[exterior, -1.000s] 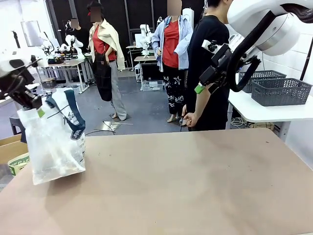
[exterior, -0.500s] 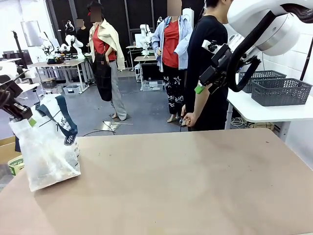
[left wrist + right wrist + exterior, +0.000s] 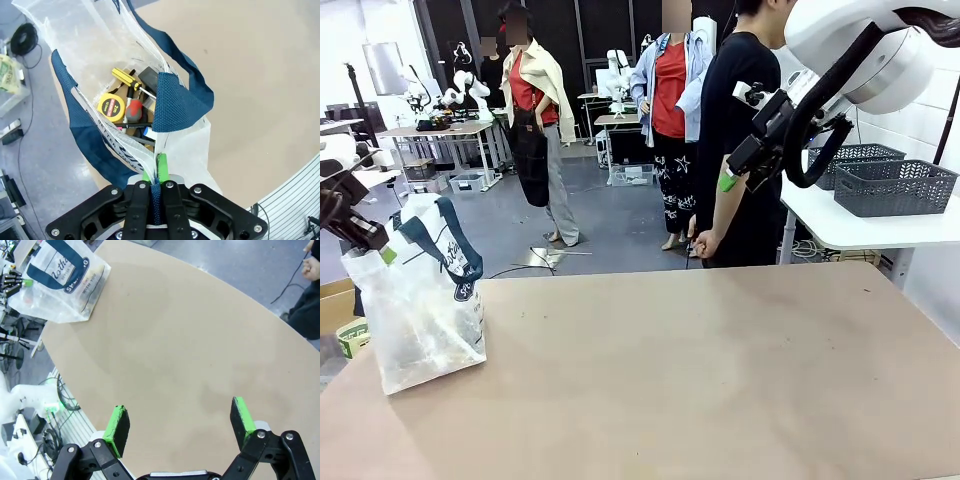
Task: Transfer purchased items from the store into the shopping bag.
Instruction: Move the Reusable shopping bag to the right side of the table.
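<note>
Clear shopping bag (image 3: 420,300) — table's (image 3: 720,380) left edge

Bare tan table (image 3: 720,370). Two dark grey mesh baskets (image 3: 890,185) on white side table (image 3: 840,228), at 3 o'clock.

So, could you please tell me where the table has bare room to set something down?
The table is bare from the shopping bag at its left edge across to the right edge and both near and far edges. The only crowded spot is that left edge, where the left gripper pinches the bag's top rim.
</note>
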Available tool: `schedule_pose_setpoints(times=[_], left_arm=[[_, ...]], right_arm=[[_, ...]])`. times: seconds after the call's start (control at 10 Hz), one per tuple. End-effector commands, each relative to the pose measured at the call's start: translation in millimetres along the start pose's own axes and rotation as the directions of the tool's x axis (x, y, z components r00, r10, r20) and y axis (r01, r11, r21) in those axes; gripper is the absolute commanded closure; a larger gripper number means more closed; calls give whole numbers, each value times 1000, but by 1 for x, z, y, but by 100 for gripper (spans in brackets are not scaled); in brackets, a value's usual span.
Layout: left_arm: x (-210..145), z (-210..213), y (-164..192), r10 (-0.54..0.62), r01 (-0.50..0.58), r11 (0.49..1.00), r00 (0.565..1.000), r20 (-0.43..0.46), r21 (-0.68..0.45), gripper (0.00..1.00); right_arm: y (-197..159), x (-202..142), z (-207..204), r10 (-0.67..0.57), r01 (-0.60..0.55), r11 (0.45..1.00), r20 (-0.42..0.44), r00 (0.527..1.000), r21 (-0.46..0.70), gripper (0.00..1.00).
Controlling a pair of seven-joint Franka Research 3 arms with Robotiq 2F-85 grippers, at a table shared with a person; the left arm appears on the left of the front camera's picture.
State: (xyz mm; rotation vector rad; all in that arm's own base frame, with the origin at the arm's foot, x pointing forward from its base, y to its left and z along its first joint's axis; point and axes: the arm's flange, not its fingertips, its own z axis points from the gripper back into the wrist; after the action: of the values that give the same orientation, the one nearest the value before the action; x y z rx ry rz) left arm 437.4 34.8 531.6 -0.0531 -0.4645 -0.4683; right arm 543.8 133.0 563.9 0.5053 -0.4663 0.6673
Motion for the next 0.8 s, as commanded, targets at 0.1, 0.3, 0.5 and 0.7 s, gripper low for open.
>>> schedule_pose_setpoints(times=[0.1, 0.3, 0.5, 0.7], left_arm=[[2, 4, 2, -6, 6, 1000, 1000, 1, 12, 100], [0, 0, 0, 0, 0, 1000, 1000, 0, 0, 100], [10, 3, -8, -5, 5, 1000, 1000, -4, 9, 65], [14, 8, -9, -17, 18, 1000, 1000, -14, 11, 25]], right_arm=[[0, 1, 1, 1, -1, 1000, -3, 1000, 1, 0], [0, 1, 1, 1, -1, 1000, -3, 1000, 1, 0], [0, 1, 1, 1, -1, 1000, -3, 1000, 1, 0], [0, 1, 1, 1, -1, 1000, -3, 1000, 1, 0]])
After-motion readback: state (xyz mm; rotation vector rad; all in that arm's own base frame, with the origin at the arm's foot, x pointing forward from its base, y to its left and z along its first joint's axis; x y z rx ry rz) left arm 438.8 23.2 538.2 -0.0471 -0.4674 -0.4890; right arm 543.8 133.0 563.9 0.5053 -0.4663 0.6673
